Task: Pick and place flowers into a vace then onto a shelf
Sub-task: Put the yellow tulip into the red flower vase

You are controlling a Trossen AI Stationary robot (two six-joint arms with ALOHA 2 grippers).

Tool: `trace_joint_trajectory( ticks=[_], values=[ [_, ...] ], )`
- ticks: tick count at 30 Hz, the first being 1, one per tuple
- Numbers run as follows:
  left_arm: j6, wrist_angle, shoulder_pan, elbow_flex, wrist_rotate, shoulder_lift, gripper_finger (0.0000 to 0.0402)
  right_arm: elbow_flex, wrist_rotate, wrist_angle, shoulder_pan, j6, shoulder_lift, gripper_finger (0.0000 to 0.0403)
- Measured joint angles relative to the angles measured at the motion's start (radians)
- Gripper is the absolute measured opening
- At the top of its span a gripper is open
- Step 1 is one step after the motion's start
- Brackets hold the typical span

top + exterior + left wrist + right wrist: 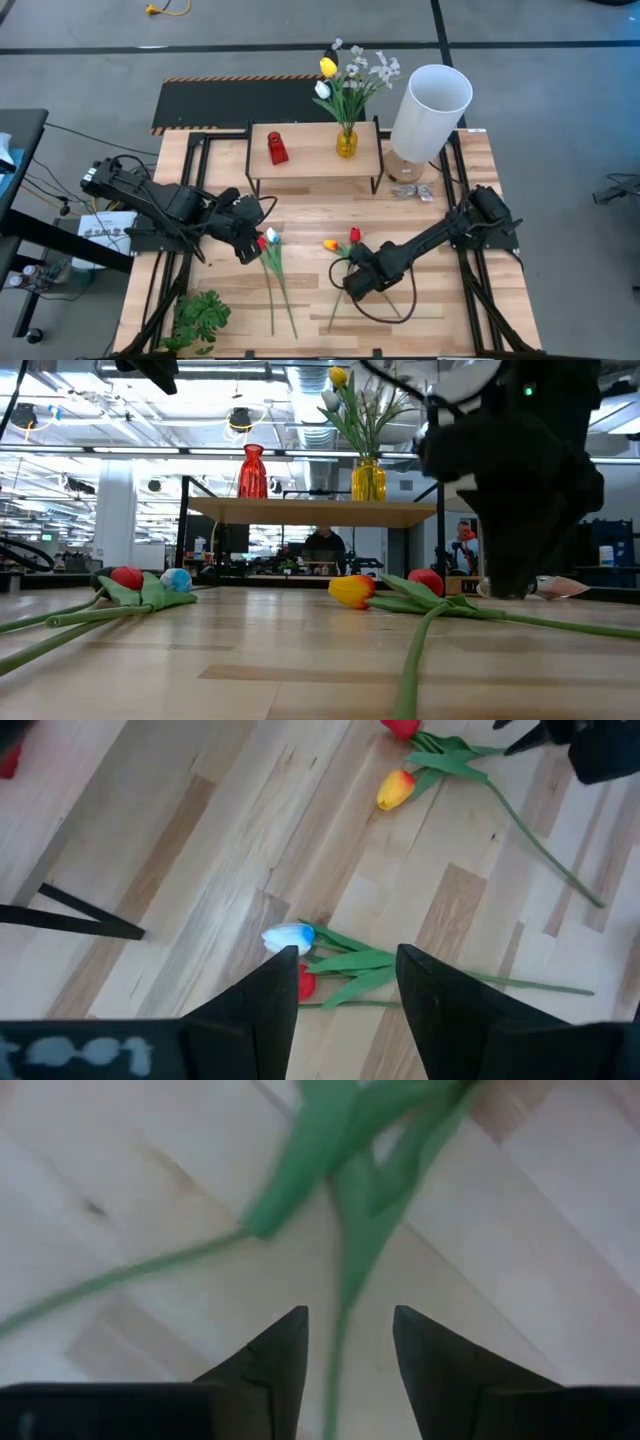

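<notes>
Green tulip stem [335,1350] lies between right fingers [283,1350], parted; left fingers [268,995] parted over white tulip [288,936].

You see the shelf [312,158] at the back of the table [440,300]. On the shelf stand a vase of flowers [347,140] and, to its left, a small bottle [277,149]. Right of the shelf stands a tall tube [430,110]. In front of the shelf lie two pairs of tulips [272,262] [345,245]. A leafy sprig [200,318] lies far in front, to the left.
</notes>
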Motion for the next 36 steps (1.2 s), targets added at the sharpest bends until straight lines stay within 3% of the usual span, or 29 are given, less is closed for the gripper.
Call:
trace_joint_trajectory(
  ticks=[14,19,26,36],
  values=[
    [0.000,0.007,0.000,0.000,0.023,0.001,0.0158,0.005,-0.006,0.024,0.020,0.004,0.062,0.0127],
    [0.000,0.007,0.000,0.000,0.031,0.001,0.0158,0.004,-0.003,0.038,0.021,0.003,0.063,0.0091],
    [0.006,0.006,0.000,0.000,0.075,0.001,0.0158,0.004,0.002,0.041,0.033,-0.012,0.064,0.0009],
    [0.059,0.006,0.000,0.000,0.197,0.001,0.0158,0.129,-0.006,-0.181,0.081,-0.050,0.063,0.0003]
  ],
)
